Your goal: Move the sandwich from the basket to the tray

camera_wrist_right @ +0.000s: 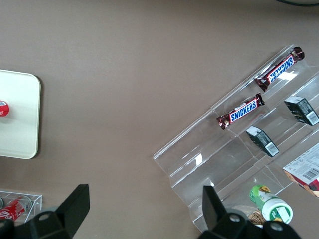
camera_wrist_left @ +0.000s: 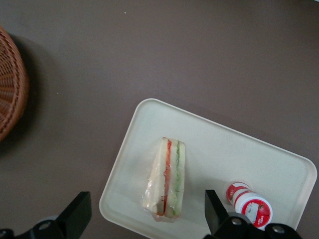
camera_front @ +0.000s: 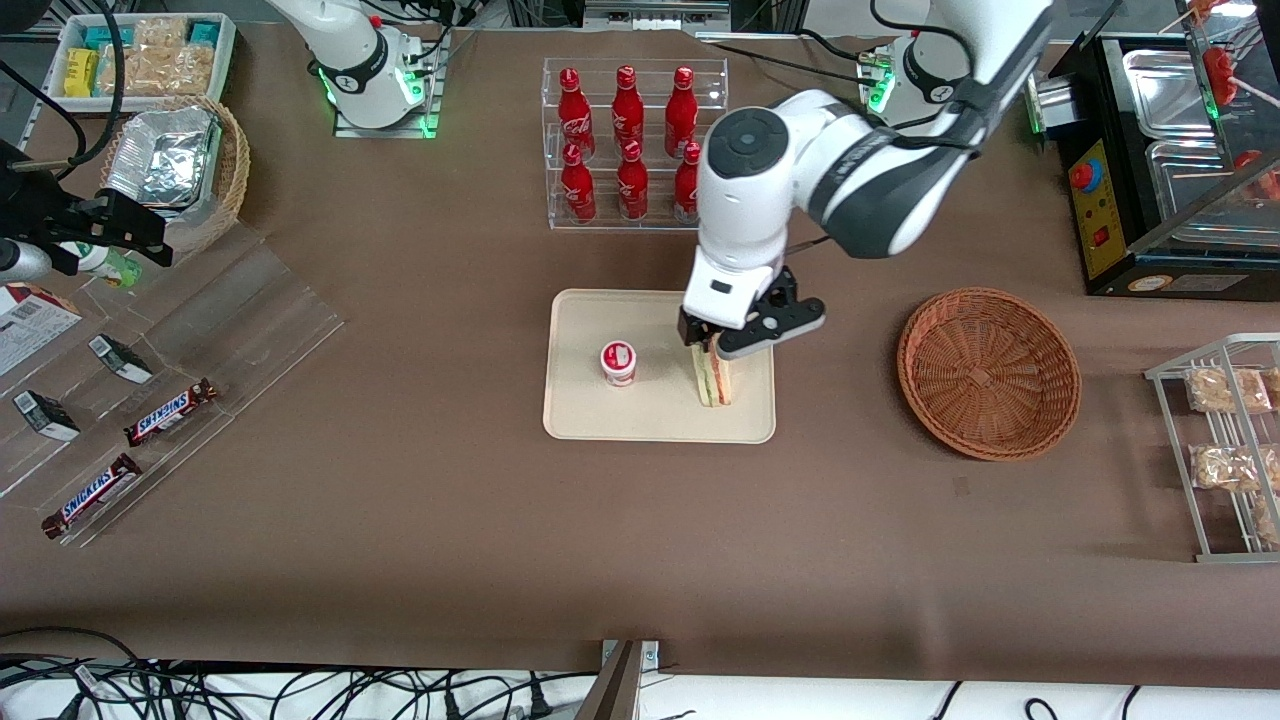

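The sandwich (camera_front: 713,380), a wedge in clear wrap with red and green filling, lies on the cream tray (camera_front: 580,410), at the tray's end toward the working arm. My left gripper (camera_front: 715,345) hangs well above it, open, its fingers wide apart and not touching it. In the left wrist view the sandwich (camera_wrist_left: 167,181) lies on the tray (camera_wrist_left: 224,154) between the two spread fingers of the gripper (camera_wrist_left: 146,204). The reddish-brown wicker basket (camera_front: 988,372) stands empty beside the tray, toward the working arm's end; its rim also shows in the left wrist view (camera_wrist_left: 10,84).
A small red-and-white cup (camera_front: 619,362) stands on the tray beside the sandwich. A clear rack of red bottles (camera_front: 630,140) stands farther from the front camera than the tray. A wire rack of bagged snacks (camera_front: 1225,440) and a black appliance (camera_front: 1170,180) sit at the working arm's end.
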Available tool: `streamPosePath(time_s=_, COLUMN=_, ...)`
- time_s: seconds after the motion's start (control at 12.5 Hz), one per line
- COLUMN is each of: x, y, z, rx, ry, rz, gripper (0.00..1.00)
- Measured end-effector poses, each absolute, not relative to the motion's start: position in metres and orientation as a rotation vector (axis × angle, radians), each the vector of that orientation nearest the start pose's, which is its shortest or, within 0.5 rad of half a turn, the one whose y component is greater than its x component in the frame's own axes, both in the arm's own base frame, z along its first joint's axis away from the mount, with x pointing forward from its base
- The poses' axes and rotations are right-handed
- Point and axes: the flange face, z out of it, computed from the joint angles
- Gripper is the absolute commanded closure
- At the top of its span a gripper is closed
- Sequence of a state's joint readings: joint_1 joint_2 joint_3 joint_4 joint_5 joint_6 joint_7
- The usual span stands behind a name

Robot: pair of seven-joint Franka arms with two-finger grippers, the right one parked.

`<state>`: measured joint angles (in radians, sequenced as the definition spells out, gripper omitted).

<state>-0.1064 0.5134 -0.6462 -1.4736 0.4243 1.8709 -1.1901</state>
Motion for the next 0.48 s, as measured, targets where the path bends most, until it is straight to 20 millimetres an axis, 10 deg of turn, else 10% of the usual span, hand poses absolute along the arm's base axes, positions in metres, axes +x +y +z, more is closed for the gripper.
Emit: streamPosePath(time_s=0.48, x=0.635, y=-0.215, z=0.538, rx=-3.123, ry=-0.356, rz=0.119, gripper=0.00)
